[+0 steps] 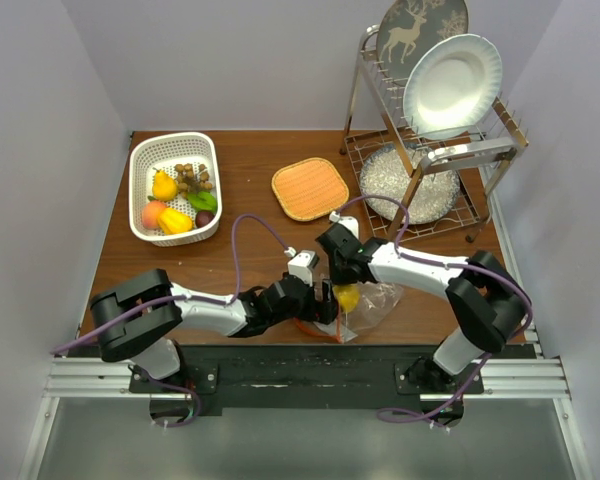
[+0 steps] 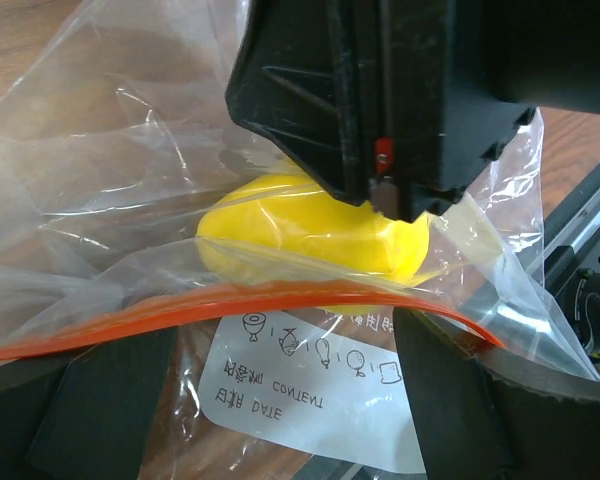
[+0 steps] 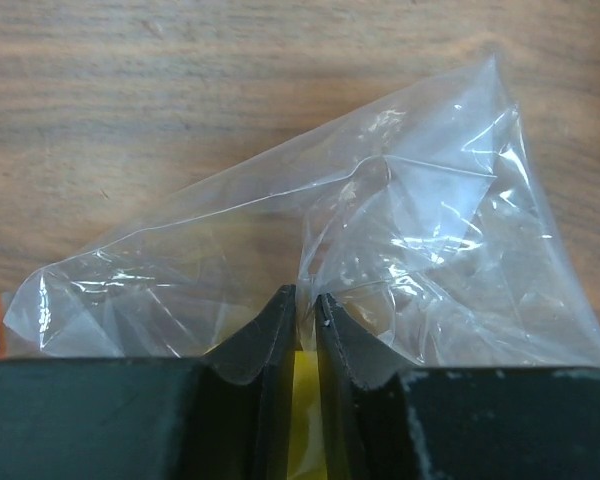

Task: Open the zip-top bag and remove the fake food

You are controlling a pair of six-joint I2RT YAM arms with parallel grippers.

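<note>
The clear zip-top bag point(image 1: 375, 305) lies at the table's near edge, its orange-red zipper strip point(image 2: 230, 300) curving across the left wrist view. A yellow lemon point(image 2: 300, 235) sits inside the bag, just behind the mouth. My right gripper point(image 1: 342, 272) is shut on a fold of the bag's upper film point(image 3: 420, 250), directly above the lemon. My left gripper point(image 1: 328, 302) is open at the bag's mouth, its fingers point(image 2: 450, 400) wide apart either side of the white label. The other fake food lies in a white basket point(image 1: 145, 160): yellow pear point(image 1: 164, 186), peach point(image 1: 152, 213), green piece point(image 1: 202, 200).
A square woven orange mat point(image 1: 309, 188) lies in the middle at the back. A metal dish rack point(image 1: 460, 215) with a white plate point(image 1: 452, 85) stands at the back right. The table's front edge and a metal rail run just below the bag.
</note>
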